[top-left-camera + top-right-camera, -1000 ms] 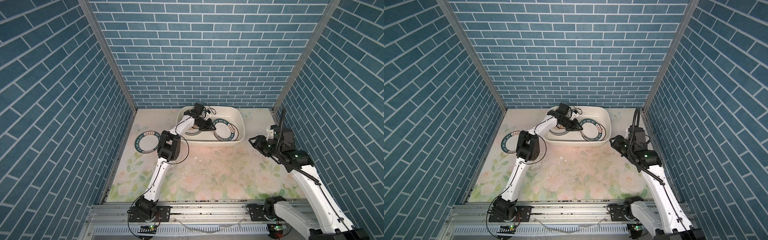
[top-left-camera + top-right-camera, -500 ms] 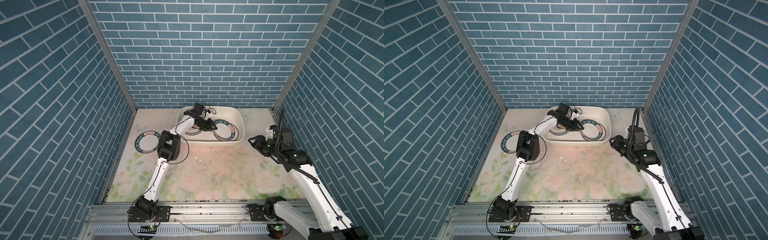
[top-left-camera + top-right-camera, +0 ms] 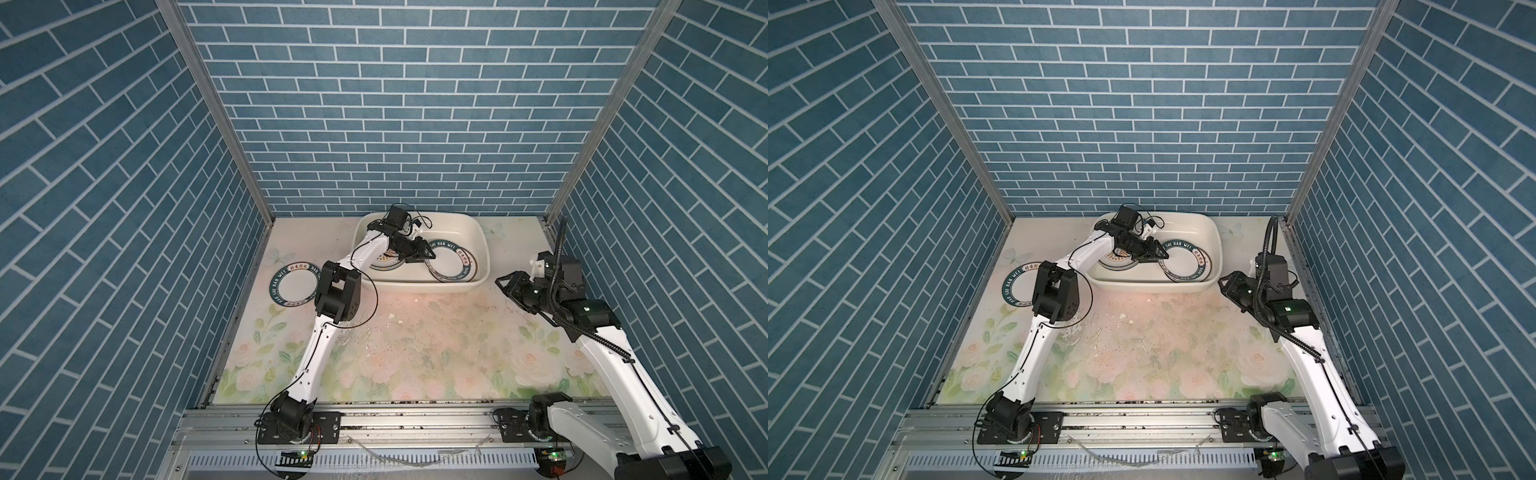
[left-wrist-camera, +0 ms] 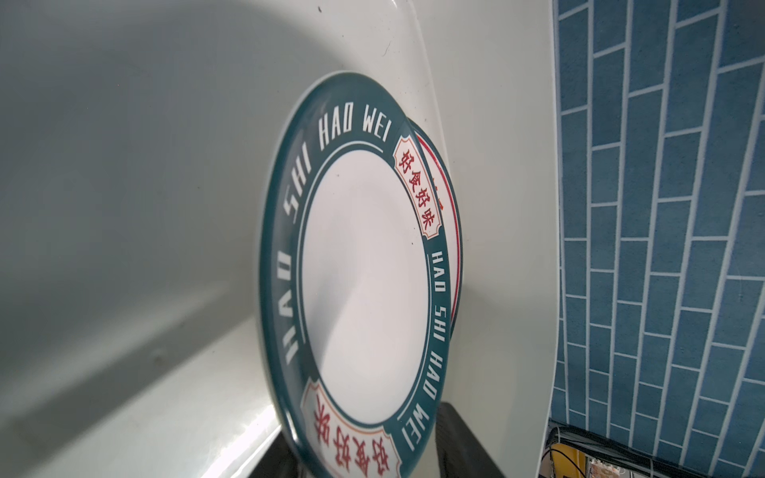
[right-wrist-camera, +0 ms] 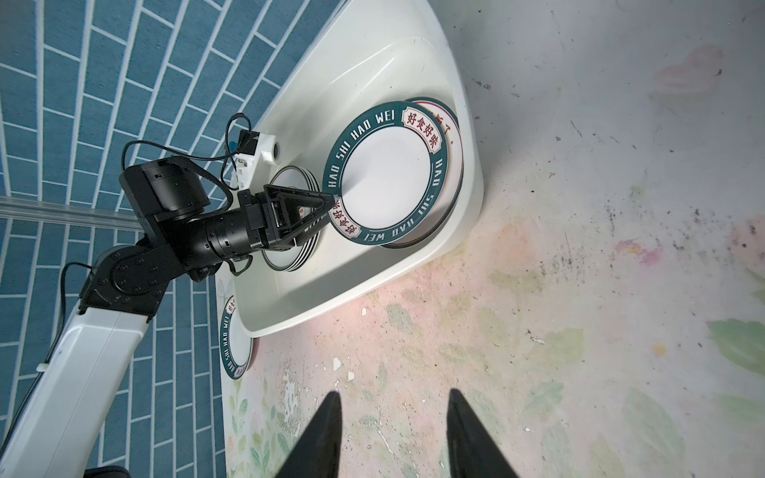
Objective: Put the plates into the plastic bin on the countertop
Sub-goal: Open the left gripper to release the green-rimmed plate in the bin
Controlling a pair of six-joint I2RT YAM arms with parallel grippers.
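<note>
Both jaws parted. Left gripper (image 3: 430, 254) straddles lettered plate (image 3: 451, 261) rim inside bin (image 3: 457, 226), plate atop red-ringed plate (image 5: 449, 124); right gripper (image 5: 393, 434) empty above countertop (image 3: 415, 345); second lettered plate (image 3: 293, 284) outside, on countertop just left of bin

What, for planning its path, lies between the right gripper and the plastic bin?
Only worn countertop with small white chips separates the right gripper from the plastic bin; the right wrist view shows it.

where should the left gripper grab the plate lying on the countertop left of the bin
Probably its rim on the near edge, coming from the front: the plate lies flat, with the plastic bin close on one side and the wall on the other.
</note>
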